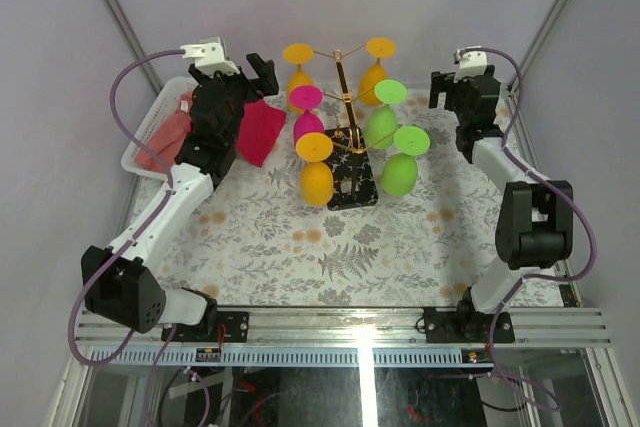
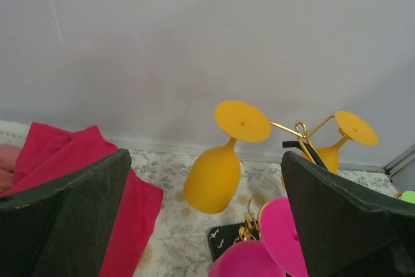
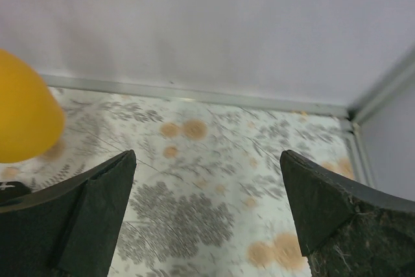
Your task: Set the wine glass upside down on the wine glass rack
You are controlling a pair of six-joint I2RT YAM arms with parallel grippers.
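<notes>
Rack (image 1: 344,97) hung with inverted glasses (image 1: 317,182), tray (image 1: 130,159) holding pink cloth (image 1: 165,137), left pincer (image 2: 205,155) and right pincer (image 3: 207,154) wide

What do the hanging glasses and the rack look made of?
Glasses: probably plastic, opaque and matte, solid orange, pink and green, nothing shows through. Rack: thin wire, likely metal, glossy gold finish. Its base: black, patterned, material unclear.
</notes>
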